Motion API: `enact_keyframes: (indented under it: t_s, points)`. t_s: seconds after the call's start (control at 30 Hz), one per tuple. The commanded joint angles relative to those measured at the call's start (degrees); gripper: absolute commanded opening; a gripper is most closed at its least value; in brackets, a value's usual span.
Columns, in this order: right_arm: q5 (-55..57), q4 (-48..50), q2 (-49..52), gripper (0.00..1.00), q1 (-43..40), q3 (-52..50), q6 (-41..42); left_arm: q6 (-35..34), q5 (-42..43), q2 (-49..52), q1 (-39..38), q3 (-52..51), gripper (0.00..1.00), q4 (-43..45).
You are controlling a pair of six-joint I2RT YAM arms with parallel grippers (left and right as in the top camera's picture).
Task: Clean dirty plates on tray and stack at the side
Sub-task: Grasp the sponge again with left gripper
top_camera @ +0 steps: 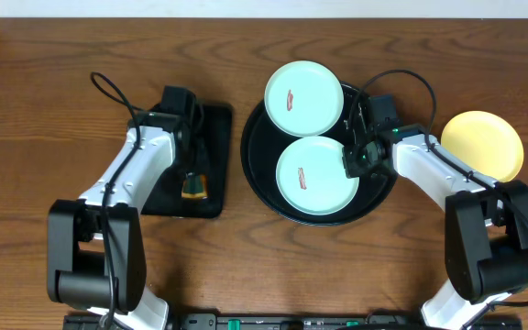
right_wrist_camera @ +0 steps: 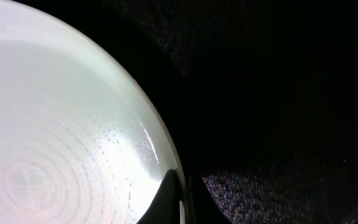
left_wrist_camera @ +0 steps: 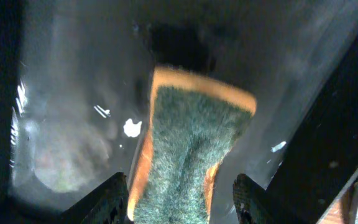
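Note:
Two pale mint plates lie on the round black tray (top_camera: 255,147): a far one (top_camera: 302,98) and a near one (top_camera: 314,176), each with a short reddish smear. A pale yellow plate (top_camera: 482,145) rests on the table to the right of the tray. My right gripper (top_camera: 349,163) is shut on the near plate's right rim; in the right wrist view its fingers (right_wrist_camera: 185,186) pinch the edge of that plate (right_wrist_camera: 61,124). My left gripper (left_wrist_camera: 180,182) stands open over a green and orange sponge (left_wrist_camera: 191,149), one finger on each side of it.
The sponge (top_camera: 193,186) lies on a rectangular black tray (top_camera: 211,137) left of the round tray. Both arms' cables loop over the table behind them. Bare wooden table lies at the far left and along the back.

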Motion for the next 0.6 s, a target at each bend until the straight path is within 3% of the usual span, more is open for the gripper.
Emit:
enact_keyframes:
  t_s: [0.0,0.07,0.1,0.23,0.27,0.57]
  points:
    - [2.4,0.4,0.8,0.01,0.0,-0.8,1.2,0.5,2.0,1.8,-1.4,-4.0,0.56,1.3]
    - [2.4,0.4,0.8,0.01,0.0,-0.8,1.2,0.5,1.9,2.6,-2.0,-5.9,0.54,3.9]
    - [2.4,0.4,0.8,0.01,0.0,-0.8,1.2,0.5,1.9,2.8,-2.1,-6.6,0.49,5.1]
    - [2.4,0.4,0.8,0.01,0.0,-0.8,1.2,0.5,-0.3,3.2,-2.1,-7.7,0.13,8.0]
    - [2.2,0.4,0.8,0.01,0.0,-0.8,1.1,0.5,-1.7,3.2,-2.1,-7.6,0.08,8.3]
    - [2.2,0.4,0.8,0.01,0.0,-0.8,1.2,0.3,-3.7,2.0,-2.0,0.3,0.07,0.8]
